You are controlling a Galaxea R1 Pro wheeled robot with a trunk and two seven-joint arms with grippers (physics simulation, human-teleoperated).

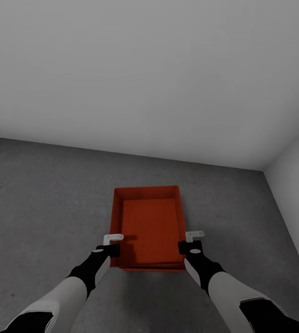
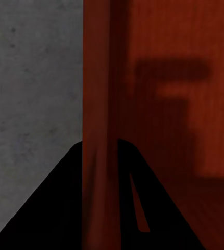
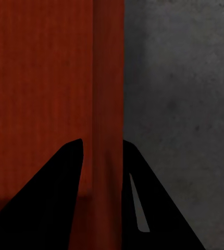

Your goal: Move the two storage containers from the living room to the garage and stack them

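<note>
Your left gripper pinches the left wall of the storage containers, and your right gripper pinches the right wall; in each wrist view a dark finger sits on either side of the red wall. Around you, the grey wall stands at 12 o'clock, a second pale wall closes in at 3 o'clock, and the mottled concrete floor lies bare beside the boxes. Dead ahead between your grippers, the containers sit nested, one inside the other, with a double edge showing at the near end. They are red-orange, rectangular, low-walled and flat-bottomed, and the left gripper's shadow falls on the inner bottom.
</note>
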